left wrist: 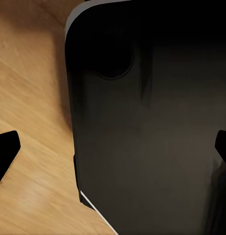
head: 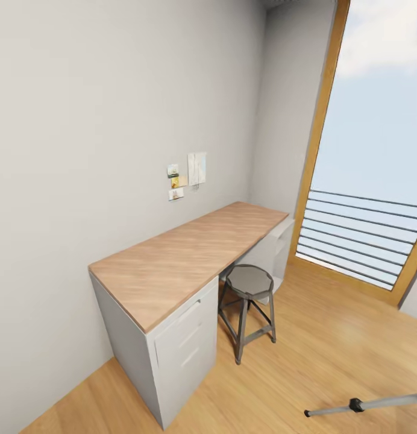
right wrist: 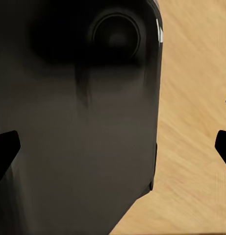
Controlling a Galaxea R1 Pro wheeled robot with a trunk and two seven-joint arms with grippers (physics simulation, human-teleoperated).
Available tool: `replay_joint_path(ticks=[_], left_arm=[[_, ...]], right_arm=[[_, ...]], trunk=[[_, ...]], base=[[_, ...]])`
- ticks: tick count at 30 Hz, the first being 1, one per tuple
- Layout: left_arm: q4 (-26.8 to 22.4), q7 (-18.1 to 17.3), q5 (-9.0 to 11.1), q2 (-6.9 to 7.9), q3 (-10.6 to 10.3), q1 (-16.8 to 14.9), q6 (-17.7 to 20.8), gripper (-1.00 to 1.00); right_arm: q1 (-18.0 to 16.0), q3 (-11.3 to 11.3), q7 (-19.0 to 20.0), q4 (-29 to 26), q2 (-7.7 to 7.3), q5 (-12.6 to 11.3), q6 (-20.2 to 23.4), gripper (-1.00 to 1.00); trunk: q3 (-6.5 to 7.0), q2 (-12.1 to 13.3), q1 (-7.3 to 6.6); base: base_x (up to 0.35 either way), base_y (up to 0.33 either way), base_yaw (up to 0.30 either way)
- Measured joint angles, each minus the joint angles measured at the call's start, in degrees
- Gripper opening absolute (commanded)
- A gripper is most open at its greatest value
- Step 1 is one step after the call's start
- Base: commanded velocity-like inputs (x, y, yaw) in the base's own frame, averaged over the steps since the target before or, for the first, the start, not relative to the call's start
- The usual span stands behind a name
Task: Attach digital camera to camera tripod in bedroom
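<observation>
Silver tripod leg [head: 377, 402] lying right of the stool [head: 249, 282]; both pincers [left wrist: 113, 147] [right wrist: 113, 147] gaping empty, none nearer judged.

Desk [head: 184, 259] top bare, open from above. Stool [head: 249, 283] tucked at knee gap, blocking low access. Tripod leg [head: 365, 402] lies across floor [head: 305, 361] at right. Wall [head: 82, 150] bounds desk's far side.
</observation>
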Motion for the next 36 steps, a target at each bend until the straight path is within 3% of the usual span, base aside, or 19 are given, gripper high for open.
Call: replay_joint_path(ticks=[36], left_arm=[[0.0, 0.0, 0.0, 0.01, 0.0, 0.0, 0.0, 1.0]], right_arm=[[0.0, 0.5, 0.1, 0.0, -0.12, 0.4, -0.5, 1.0]], trunk=[[0.0, 0.0, 0.0]], base=[[0.0, 0.0, -0.283]])
